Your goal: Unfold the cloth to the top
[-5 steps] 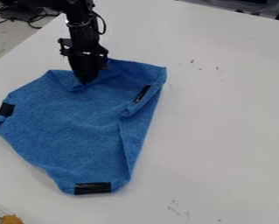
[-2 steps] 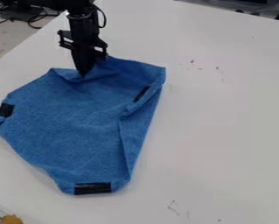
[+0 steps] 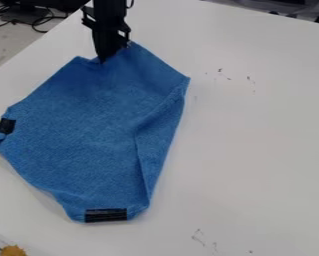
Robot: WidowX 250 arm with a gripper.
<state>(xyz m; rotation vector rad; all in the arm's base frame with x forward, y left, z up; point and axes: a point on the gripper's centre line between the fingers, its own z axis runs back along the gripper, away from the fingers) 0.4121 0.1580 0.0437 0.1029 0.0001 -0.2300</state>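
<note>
The tool [image 3: 105, 59] grips the far edge of the cloth [image 3: 88, 125], which spreads camera-ward; table [image 3: 255, 135] opens widely rightward, its edge near leftward.

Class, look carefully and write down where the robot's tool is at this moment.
In the camera view, the tool is towards the upper left, at the top edge of the blue cloth on the white table.
</note>
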